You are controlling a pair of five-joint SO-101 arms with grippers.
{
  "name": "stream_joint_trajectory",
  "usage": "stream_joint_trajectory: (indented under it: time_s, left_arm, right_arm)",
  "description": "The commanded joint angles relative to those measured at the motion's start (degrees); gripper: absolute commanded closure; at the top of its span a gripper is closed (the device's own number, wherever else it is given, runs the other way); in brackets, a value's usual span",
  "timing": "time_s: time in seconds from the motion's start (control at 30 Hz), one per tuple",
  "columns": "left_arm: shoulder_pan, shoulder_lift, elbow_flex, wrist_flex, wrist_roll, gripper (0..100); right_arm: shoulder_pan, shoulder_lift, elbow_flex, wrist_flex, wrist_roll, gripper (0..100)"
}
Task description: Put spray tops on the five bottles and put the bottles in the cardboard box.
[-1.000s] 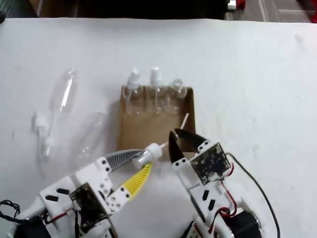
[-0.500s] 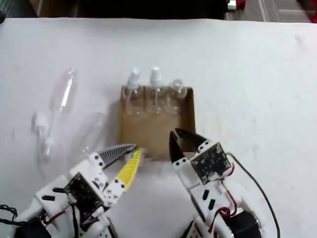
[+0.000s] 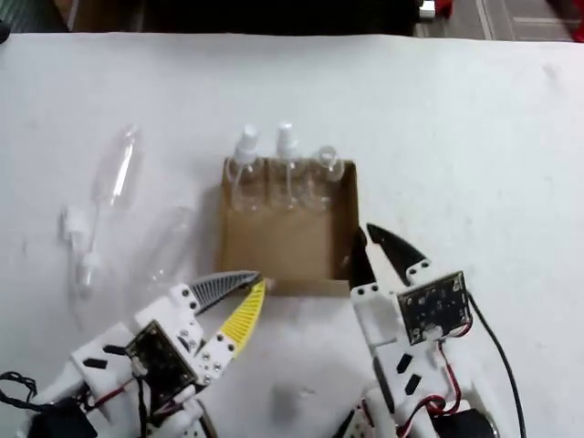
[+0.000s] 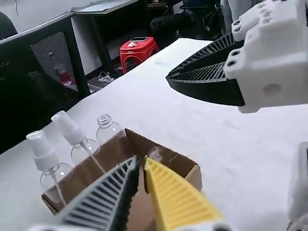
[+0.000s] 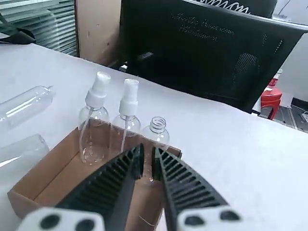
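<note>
The cardboard box (image 3: 274,246) lies open in the middle of the table. At its far end stand two clear bottles with white spray tops (image 3: 245,173) (image 3: 287,173) and one open-necked bottle (image 3: 327,167). My left gripper (image 3: 258,279), with grey and yellow fingers, is shut and empty at the box's near left corner. My right gripper (image 3: 364,234), with black fingers, is nearly shut and empty by the box's near right wall. In the left wrist view, a small whitish shape shows in the box beyond my left gripper (image 4: 142,163); I cannot tell what it is.
Two clear bottles without tops (image 3: 119,169) (image 3: 169,242) lie on the white table left of the box. Two loose white spray tops (image 3: 76,222) (image 3: 88,267) lie beside them. A dark chair and a red stool stand beyond the far table edge.
One second ago my left gripper held a spray top over the box's near edge; the top is gone from it. The right gripper moved right.
</note>
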Motion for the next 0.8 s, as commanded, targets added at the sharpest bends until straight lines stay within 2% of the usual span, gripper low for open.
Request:
stream_joint_trajectory:
  time_s: [0.0,0.1,0.17,0.3,0.37,0.43,0.5,0.57,0.77]
  left_arm:
    - [0.7,0.0,-0.2,0.2,0.2,97]
    - [-0.3,0.0,0.0,0.6,-0.7,97]
    - [-2.9,0.0,0.0,1.1,-5.1,97]
    - [-11.2,0.0,3.5,-1.0,-12.6,97]
    - [-15.6,0.0,6.6,-5.2,-12.1,97]
    - [-20.2,0.0,9.6,-10.3,-10.7,98]
    - [-24.7,0.0,12.1,-14.9,-8.4,98]
    - [-28.8,0.0,13.5,-18.1,-5.4,98]
    - [-40.1,0.0,11.6,-19.1,5.5,98]
  right_arm:
    - [0.7,0.2,-1.5,0.0,-0.5,98.2]
    - [0.9,0.2,-1.6,0.0,-0.5,98.2]
    - [3.1,0.2,-1.9,-0.6,-0.4,98.2]
    - [16.4,0.4,-1.8,-7.0,-0.4,98.2]
    - [23.0,0.6,-0.4,-10.8,-0.4,98.2]
    - [25.1,0.7,2.3,-14.5,-0.4,98.2]
    - [24.6,0.7,4.6,-15.7,1.0,98.2]
    - [21.0,0.7,5.1,-15.5,4.5,98.2]
    - [9.4,0.8,2.5,-8.9,12.0,98.2]
